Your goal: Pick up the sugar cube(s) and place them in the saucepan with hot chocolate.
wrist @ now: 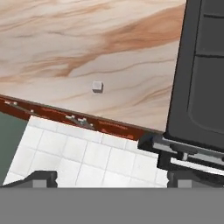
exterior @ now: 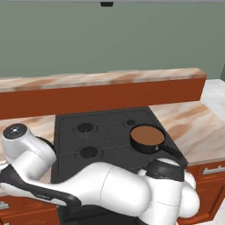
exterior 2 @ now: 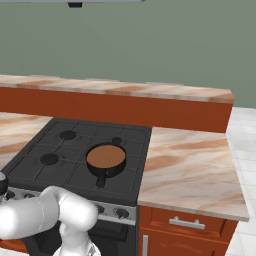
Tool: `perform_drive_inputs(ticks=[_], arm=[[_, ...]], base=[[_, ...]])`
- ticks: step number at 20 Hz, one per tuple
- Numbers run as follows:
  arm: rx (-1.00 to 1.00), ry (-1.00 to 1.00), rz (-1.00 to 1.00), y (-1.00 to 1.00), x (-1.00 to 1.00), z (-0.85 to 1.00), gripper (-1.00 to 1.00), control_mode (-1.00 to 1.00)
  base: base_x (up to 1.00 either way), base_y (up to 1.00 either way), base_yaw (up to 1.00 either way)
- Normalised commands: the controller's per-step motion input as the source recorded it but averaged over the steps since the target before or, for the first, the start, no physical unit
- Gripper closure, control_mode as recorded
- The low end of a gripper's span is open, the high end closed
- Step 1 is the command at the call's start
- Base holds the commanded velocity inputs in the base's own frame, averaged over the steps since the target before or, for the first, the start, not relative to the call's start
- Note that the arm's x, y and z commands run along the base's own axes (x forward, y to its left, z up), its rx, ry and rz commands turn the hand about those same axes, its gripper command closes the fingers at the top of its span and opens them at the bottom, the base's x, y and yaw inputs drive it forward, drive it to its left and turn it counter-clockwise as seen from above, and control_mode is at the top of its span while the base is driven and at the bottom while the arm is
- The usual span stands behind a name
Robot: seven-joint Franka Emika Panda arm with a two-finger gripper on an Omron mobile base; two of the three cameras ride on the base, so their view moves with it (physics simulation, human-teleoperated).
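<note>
fingers [wrist: 111,178] spread wide, nothing held, sugar cube [wrist: 97,86] on marble desk [wrist: 65,48] above and between the tips, apart from them, saucepan [exterior: 147,138] on stove [exterior: 105,140], no readable writing

One sugar cube [wrist: 97,86], one saucepan [exterior: 148,138], four burners [exterior: 85,128].

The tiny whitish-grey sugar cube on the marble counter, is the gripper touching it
Apart. In the hand view the small whitish-grey sugar cube sits alone on the marble counter, with bare counter between it and the open gripper's dark finger tips.
</note>
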Motion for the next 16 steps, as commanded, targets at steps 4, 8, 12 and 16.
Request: perform_drive_inputs(ticks=[4,8,12,16], arm=[[0.0,0.0,-0.21,0.15,0.31,-0.35,-1.0,-1.0],[0.0,0.04,-0.1,0.04,0.45,-0.28,-1.0,-1.0],[0.0,0.09,0.0,0.0,0.66,-0.32,-1.0,-1.0],[0.0,0.13,0.0,0.18,0.65,-0.29,-1.0,-1.0]], base=[[0.0,0.0,0.0],[0.0,0.0,0.0],[0.0,0.0,0.0],[0.0,0.0,0.0]])
